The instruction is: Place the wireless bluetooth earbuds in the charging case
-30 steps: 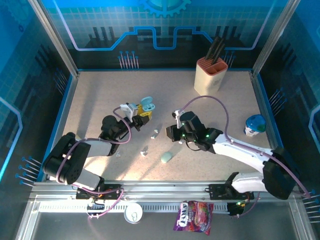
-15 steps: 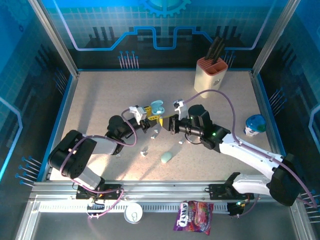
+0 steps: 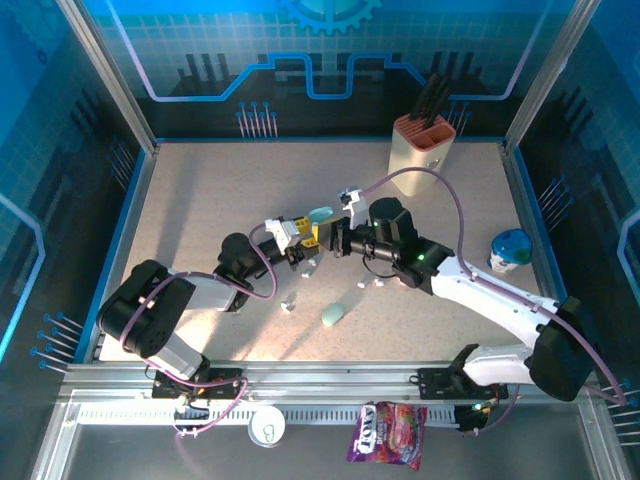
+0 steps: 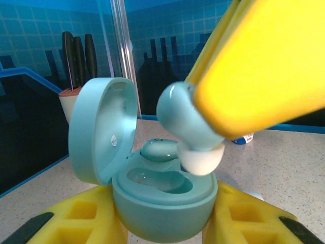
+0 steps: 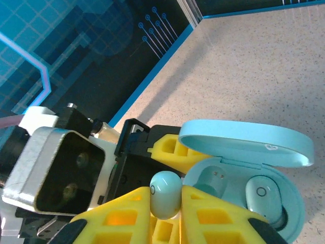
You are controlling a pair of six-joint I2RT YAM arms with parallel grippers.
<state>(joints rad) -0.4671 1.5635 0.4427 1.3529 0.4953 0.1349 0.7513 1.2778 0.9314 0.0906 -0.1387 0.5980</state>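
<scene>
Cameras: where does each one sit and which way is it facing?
Top external: above, behind the bases, looking down on the table; both arms, left hand, right hand.
Left wrist: looks along its own fingers toward the knife block, past the charging case.
Right wrist: faces back at the left hand; own fingers pinch an earbud.
Shared: both wrist views show the open charging case and that earbud.
</scene>
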